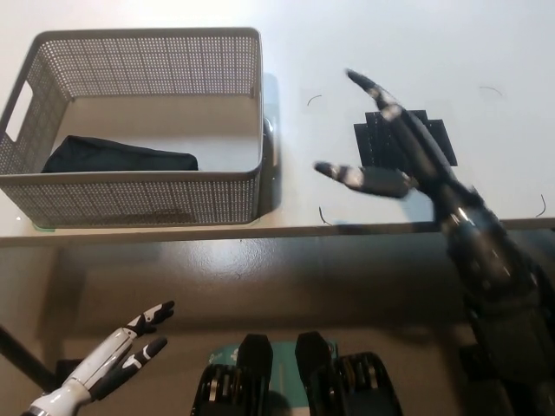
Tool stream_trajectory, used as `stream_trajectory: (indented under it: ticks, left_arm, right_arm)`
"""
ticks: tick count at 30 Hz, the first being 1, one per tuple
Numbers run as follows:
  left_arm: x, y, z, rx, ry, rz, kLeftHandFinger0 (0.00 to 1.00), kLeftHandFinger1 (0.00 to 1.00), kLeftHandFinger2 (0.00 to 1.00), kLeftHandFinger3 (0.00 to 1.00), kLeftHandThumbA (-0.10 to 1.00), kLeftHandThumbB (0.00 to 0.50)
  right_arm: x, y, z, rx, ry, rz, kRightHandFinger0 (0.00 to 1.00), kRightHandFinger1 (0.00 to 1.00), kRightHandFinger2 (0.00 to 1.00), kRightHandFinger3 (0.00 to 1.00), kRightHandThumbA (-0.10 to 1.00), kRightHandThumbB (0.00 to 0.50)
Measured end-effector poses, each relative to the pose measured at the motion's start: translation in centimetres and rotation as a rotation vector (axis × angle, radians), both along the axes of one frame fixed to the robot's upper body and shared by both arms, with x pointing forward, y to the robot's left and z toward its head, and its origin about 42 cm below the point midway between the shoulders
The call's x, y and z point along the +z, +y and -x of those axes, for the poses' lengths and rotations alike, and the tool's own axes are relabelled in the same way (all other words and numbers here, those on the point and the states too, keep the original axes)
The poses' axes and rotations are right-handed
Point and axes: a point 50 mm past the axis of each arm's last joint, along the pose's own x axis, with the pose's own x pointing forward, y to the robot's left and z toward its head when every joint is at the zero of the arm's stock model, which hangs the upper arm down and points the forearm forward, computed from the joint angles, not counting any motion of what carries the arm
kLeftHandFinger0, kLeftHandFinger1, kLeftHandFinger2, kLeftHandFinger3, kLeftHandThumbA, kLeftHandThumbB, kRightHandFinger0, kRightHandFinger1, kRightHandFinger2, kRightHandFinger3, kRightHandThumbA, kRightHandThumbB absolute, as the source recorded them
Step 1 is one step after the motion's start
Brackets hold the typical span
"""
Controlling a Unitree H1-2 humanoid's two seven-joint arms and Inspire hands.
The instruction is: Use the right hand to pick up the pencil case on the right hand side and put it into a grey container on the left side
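- Your black right hand is spread wide with nothing in it; it hangs above the white table, to the right of the grey perforated plastic basket and clear of its wall.
- The dark, flat soft pencil case lies on the floor of that basket, against the near wall and toward the basket's left end. Judging from this, the placing looks done and what remains is to bring the arm home.
- A black flat patch sits on the table right of the basket, partly hidden by your right hand. I cannot tell what it is, so do not take it for a second case.
- Your white left hand rests low, below the table's front edge and nearer to you than the basket, fingers apart and holding nothing.
- Risk one: if you draw the right arm back low, the forearm could catch the table's front edge, since it crosses that edge well to the right of the basket.
- Risk two: a swing of the hand toward the basket could knock its right wall and shove it along the table.
- Risk three: dropping the open fingers onto the black patch could drag it across the table.
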Motion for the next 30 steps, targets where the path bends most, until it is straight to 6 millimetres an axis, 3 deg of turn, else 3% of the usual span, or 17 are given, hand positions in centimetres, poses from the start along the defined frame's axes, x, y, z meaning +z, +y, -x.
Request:
stream_trajectory:
  ticks: [6, 9, 12, 14, 18, 20, 24, 30]
  left_arm:
    - [-0.2, 0.1, 0.2, 0.002, 0.007, -0.001, 1.0, 1.0, 1.0, 1.0, 1.0, 0.275]
    - [-0.3, 0.1, 0.4, 0.003, 0.01, -0.001, 1.0, 1.0, 1.0, 1.0, 1.0, 0.285]
    - [-0.5, 0.2, 0.5, 0.005, 0.015, -0.001, 1.0, 1.0, 1.0, 1.0, 1.0, 0.283]
    - [-0.6, 0.2, 0.6, 0.008, 0.019, -0.001, 1.0, 1.0, 1.0, 1.0, 1.0, 0.314]
    - [-0.7, 0.4, 0.8, 0.016, 0.023, -0.001, 1.0, 1.0, 1.0, 1.0, 1.0, 0.357]
    - [-0.8, 0.5, 1.0, 0.022, 0.029, 0.0, 1.0, 1.0, 1.0, 1.0, 1.0, 0.347]
    - [-1.0, 0.5, 1.1, 0.033, 0.033, 0.007, 1.0, 1.0, 1.0, 1.0, 1.0, 0.338]
    - [-1.4, 0.3, 1.2, 0.057, 0.036, 0.029, 1.0, 1.0, 1.0, 1.0, 1.0, 0.34]
  right_arm:
    - [-4.2, -2.8, 3.9, -0.042, 0.095, -0.109, 1.0, 1.0, 1.0, 1.0, 1.0, 0.255]
    - [-7.1, -4.2, 5.9, -0.073, 0.17, -0.157, 1.0, 1.0, 1.0, 1.0, 1.0, 0.27]
    - [-10.0, -5.7, 8.1, -0.108, 0.248, -0.2, 1.0, 1.0, 1.0, 1.0, 1.0, 0.238]
    - [-12.5, -6.6, 9.7, -0.132, 0.317, -0.232, 1.0, 1.0, 1.0, 1.0, 1.0, 0.273]
    - [-16.2, -7.7, 12.1, -0.158, 0.425, -0.282, 1.0, 1.0, 1.0, 1.0, 1.0, 0.254]
    - [-18.2, -8.2, 13.3, -0.172, 0.481, -0.306, 1.0, 1.0, 1.0, 1.0, 1.0, 0.24]
    - [-20.8, -8.8, 14.6, -0.19, 0.547, -0.341, 1.0, 1.0, 1.0, 1.0, 1.0, 0.213]
    - [-23.5, -9.6, 15.3, -0.209, 0.611, -0.396, 1.0, 1.0, 1.0, 1.0, 1.0, 0.282]
